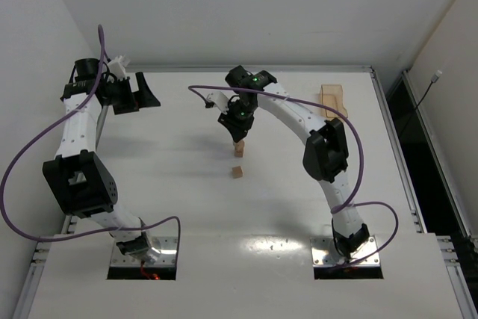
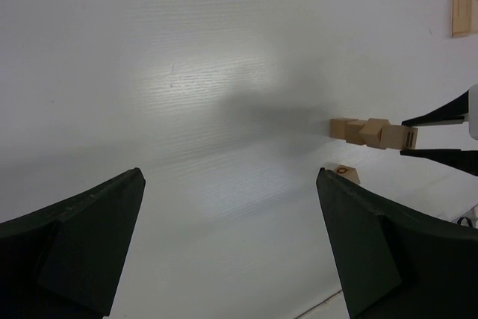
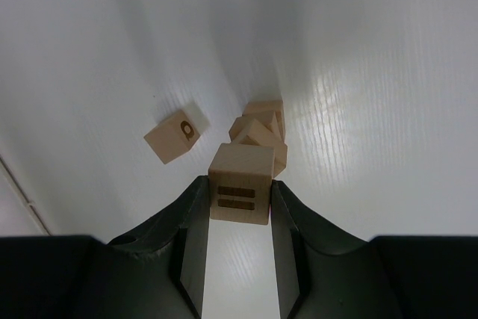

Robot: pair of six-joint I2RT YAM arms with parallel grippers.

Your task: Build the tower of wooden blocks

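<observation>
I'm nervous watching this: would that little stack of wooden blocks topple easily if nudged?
Probably yes. The stack is one block wide and its blocks sit twisted out of line, so a sideways nudge could tip it. The blocks look rigid and light; the top block, in the right end effector, should not bend, though smooth wood might slip.

A robotics lab test cell: a plain white bench (image 1: pixel 187 214) boxed in by bare white walls (image 1: pixel 261 5). Two robot arms (image 1: pixel 78 177) are bolted to metal plates (image 1: pixel 168 248) at its near edge, trailing loose purple cables (image 1: pixel 101 41). Aluminium framing (image 1: pixel 393 147) runs along its right edge.
</observation>
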